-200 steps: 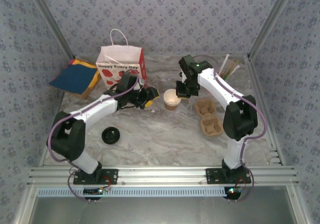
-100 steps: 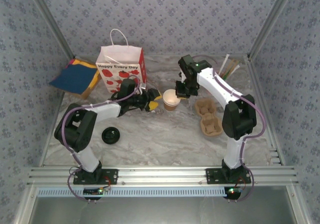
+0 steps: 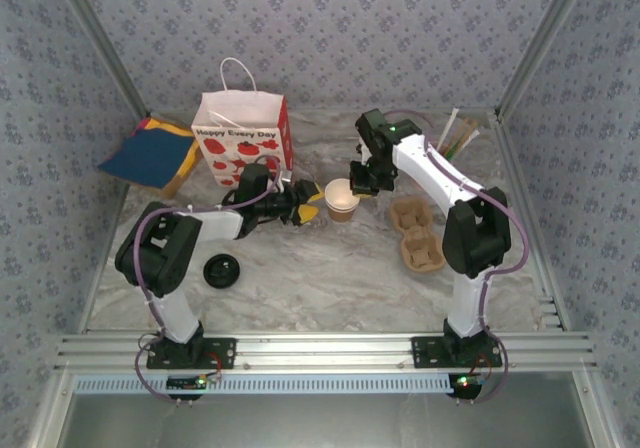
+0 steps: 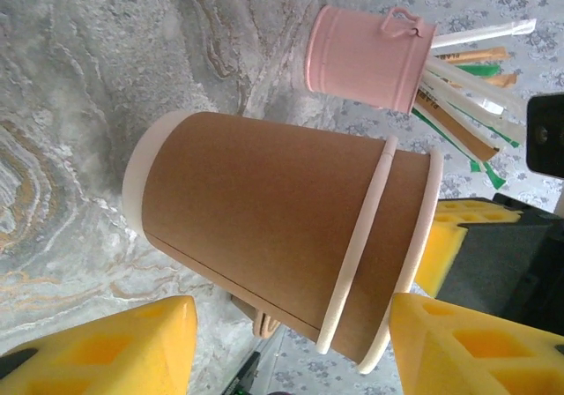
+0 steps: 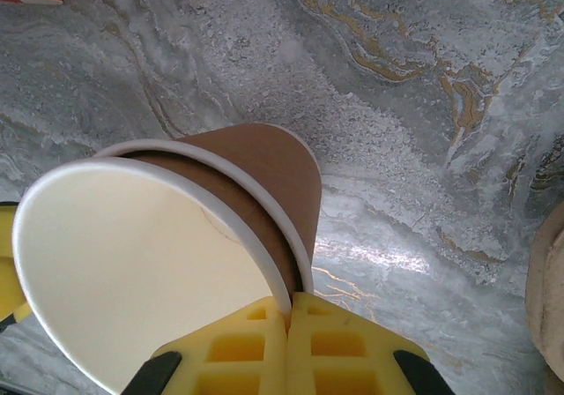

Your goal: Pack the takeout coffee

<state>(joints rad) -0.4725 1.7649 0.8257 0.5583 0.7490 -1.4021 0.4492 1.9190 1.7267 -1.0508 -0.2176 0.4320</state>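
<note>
The brown paper cup point(image 3: 342, 200), lidless, is near the middle of the bench point(image 3: 330, 278). The right pincer point(image 5: 289, 320) is clamped on its rim. The left pincer point(image 3: 306, 208) is spread, with yellow pads point(image 4: 115, 351) flanking the cup's side.

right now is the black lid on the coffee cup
No, the black lid lies flat on the table, well apart from the open-topped coffee cup.
</note>
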